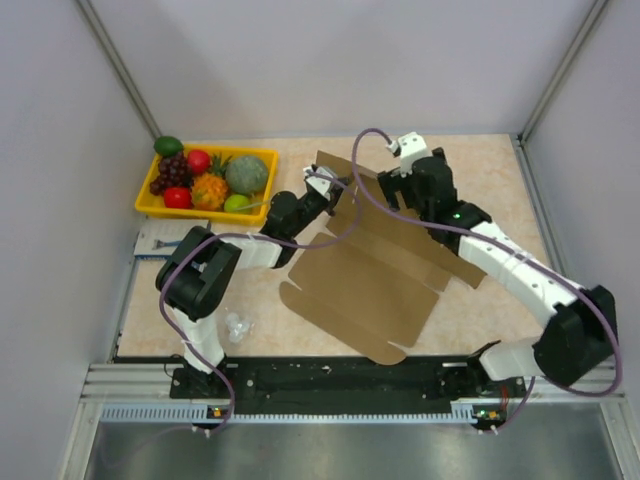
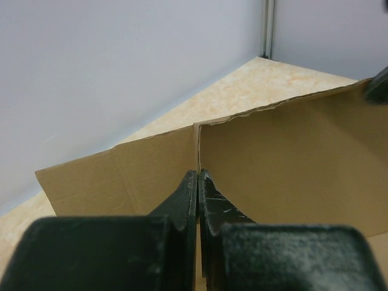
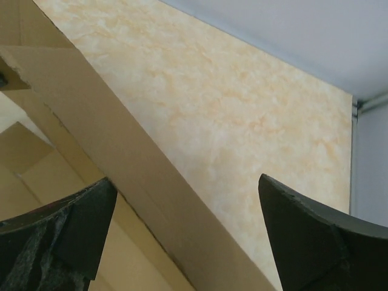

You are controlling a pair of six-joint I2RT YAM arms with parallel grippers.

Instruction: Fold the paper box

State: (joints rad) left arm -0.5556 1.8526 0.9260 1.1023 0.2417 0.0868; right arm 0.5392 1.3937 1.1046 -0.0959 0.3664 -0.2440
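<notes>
Centre frame, the plain brown die-cut cardboard box (image 1: 360,290) lies part-raised — my left jaws pressed shut at its upright flap, right jaws gaping wide, gripping nothing

At my far left sits a yellow tray (image 1: 190,212) of fruit: dark grapes (image 1: 173,170), a red fruit (image 1: 198,161) and a round green one (image 1: 246,174). A green fruit (image 1: 168,146) lies at its far corner. Nearer, a blue-white packet (image 1: 165,240), then a small clear wrapper (image 1: 237,325) on the beige table (image 1: 480,170).
</notes>
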